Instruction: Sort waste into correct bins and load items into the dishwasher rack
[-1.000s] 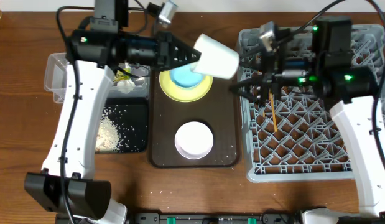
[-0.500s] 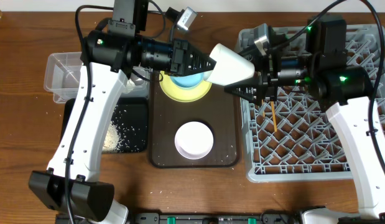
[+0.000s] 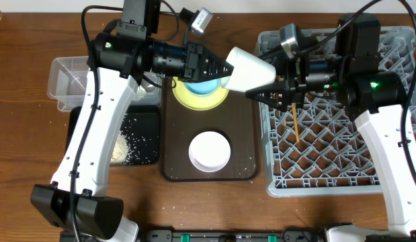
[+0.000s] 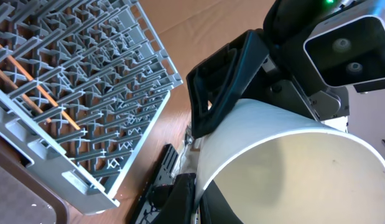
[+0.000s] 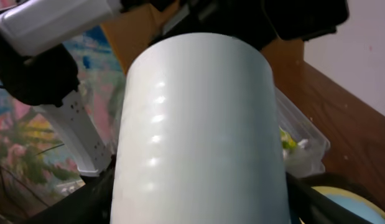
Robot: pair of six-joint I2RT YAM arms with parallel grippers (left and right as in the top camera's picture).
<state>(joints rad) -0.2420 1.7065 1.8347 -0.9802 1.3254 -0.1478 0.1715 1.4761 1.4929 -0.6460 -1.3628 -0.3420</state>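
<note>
The white cup hangs on its side in the air between both arms, above the gap between the brown serving tray and the dishwasher rack. The left gripper is clamped tight on its rim. The right gripper straddles the base end, fingers against the wall.

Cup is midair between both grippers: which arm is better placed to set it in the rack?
Right, probably. The left gripper holds the white cup by its rim, but the right gripper flanks the cup's base and its arm stands over the dishwasher rack.
</note>
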